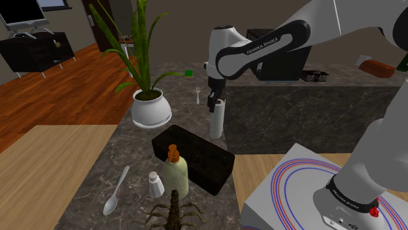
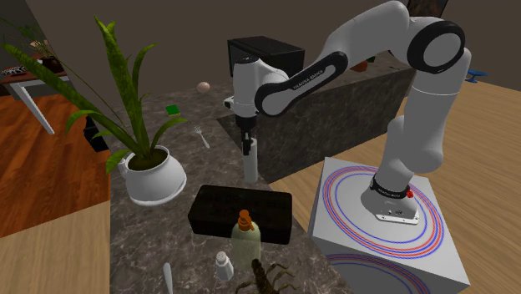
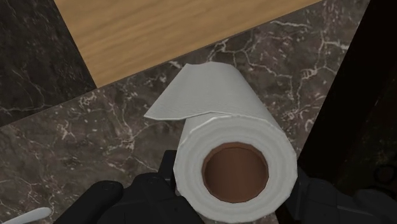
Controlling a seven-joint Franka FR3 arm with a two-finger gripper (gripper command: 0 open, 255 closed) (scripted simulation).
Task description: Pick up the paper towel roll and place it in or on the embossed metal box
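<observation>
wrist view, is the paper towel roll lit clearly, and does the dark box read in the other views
Wrist view: the white paper towel roll with a brown core is evenly lit, its loose flap plain against the dark marbled counter. Shoulder view: the black rectangular box is so dark that no surface relief shows. Second exterior view: the box is a near-featureless dark block, no glare.
</observation>
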